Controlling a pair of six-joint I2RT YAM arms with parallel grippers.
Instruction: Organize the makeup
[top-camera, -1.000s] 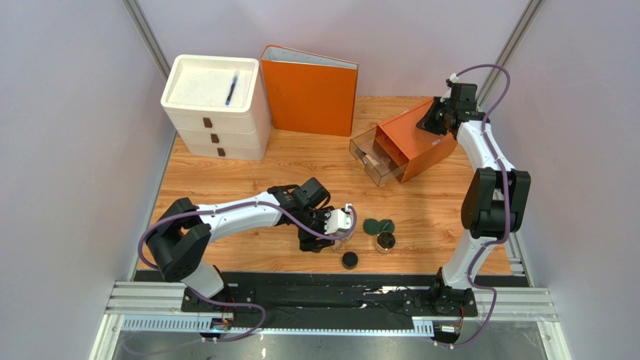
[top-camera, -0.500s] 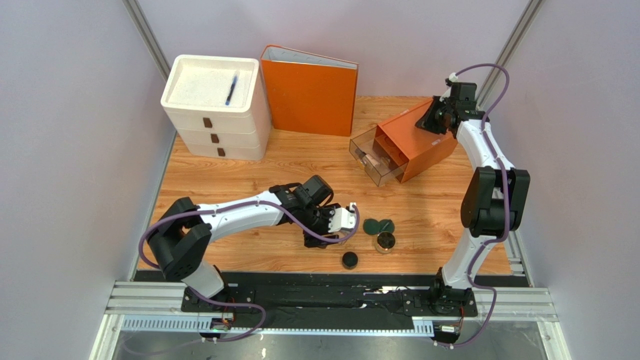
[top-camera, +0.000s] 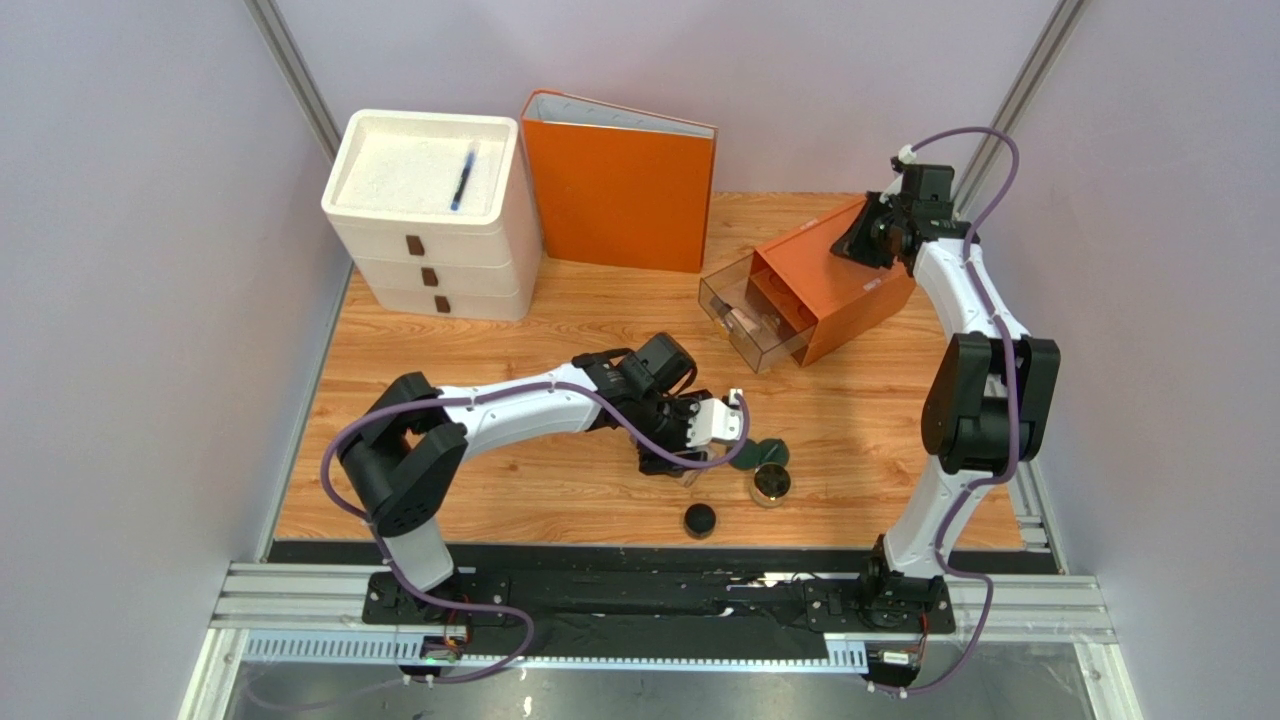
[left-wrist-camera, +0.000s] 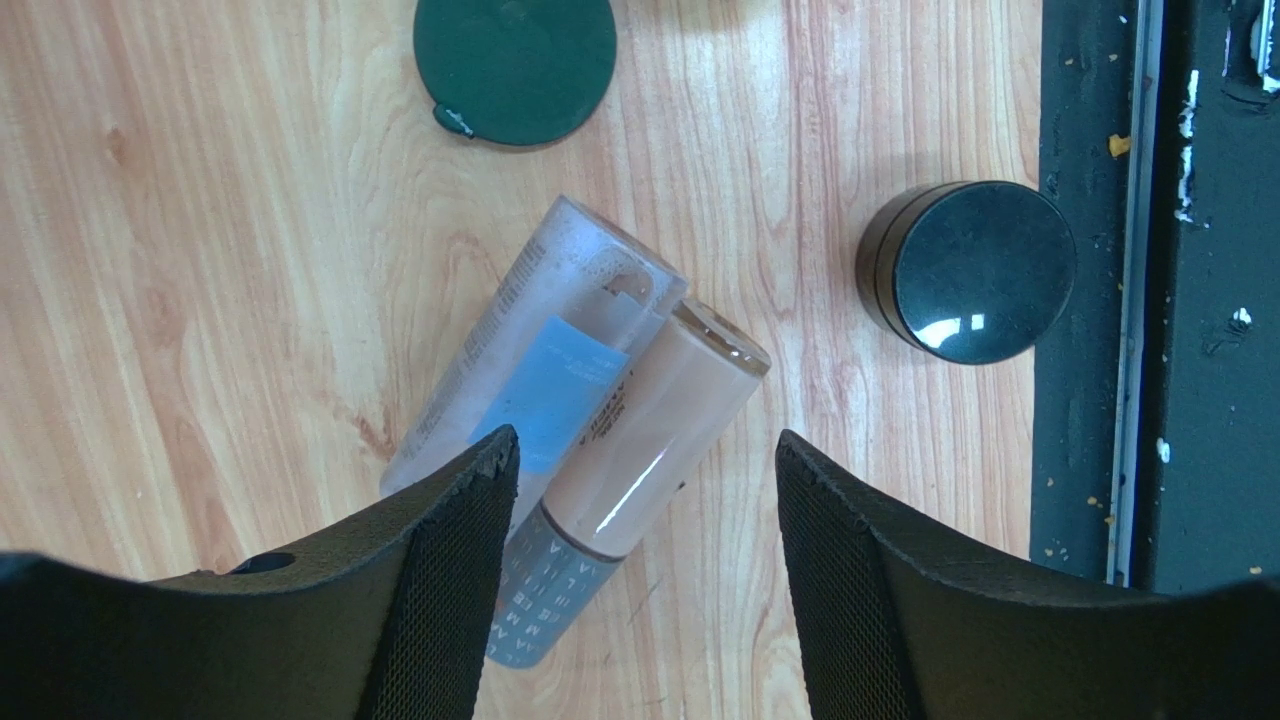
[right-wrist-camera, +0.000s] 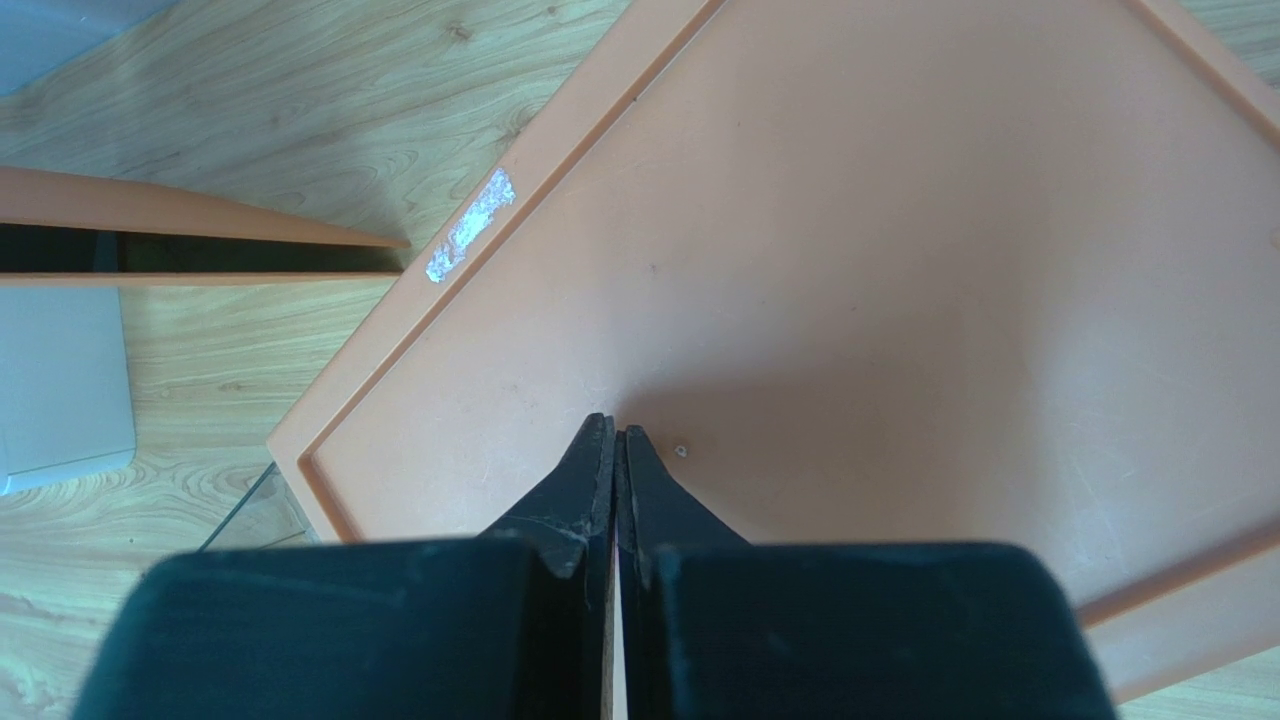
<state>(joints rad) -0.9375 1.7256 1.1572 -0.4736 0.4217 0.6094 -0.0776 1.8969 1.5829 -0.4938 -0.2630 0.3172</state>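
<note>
Left gripper (left-wrist-camera: 643, 443) has slid right, spread over foundation bottle (left-wrist-camera: 661, 408) and clear tube (left-wrist-camera: 538, 375); right gripper (right-wrist-camera: 616, 429) stays closed

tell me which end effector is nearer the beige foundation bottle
Left. The left end effector hangs open over the foundation bottle; the right end effector is far off at the back, shut, at the orange drawer box.

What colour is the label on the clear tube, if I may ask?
Light blue label, best seen in the left wrist view.
</note>
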